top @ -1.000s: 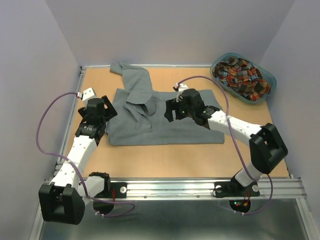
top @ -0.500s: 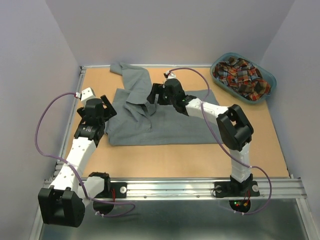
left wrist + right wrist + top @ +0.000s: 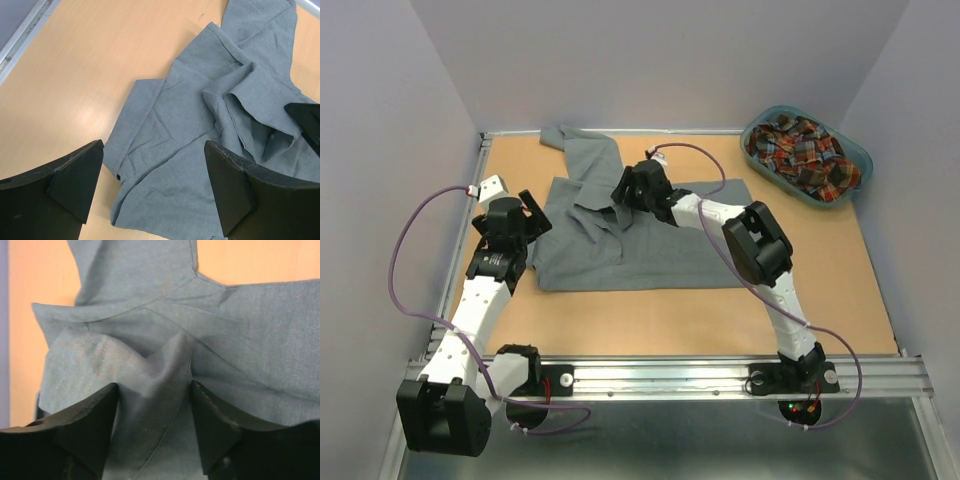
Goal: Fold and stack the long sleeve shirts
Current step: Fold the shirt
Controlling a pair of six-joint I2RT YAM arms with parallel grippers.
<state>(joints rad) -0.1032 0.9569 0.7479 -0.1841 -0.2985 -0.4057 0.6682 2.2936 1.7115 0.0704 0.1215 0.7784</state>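
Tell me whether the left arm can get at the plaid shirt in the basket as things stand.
Probably not. The plaid shirt lies in the teal basket at the far right corner, while the left fingers hover over the grey shirt's left edge, and the right arm stretches across between them.

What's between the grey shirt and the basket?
Bare table between the grey shirt and the basket, with my right arm and its cable partly over it; the top view shows it.

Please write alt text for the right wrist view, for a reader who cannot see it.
A raised fold of the grey shirt stands between the two black fingers of the right pincer; whether they already pinch it is unclear. The rest of the shirt lies creased on the tan table.
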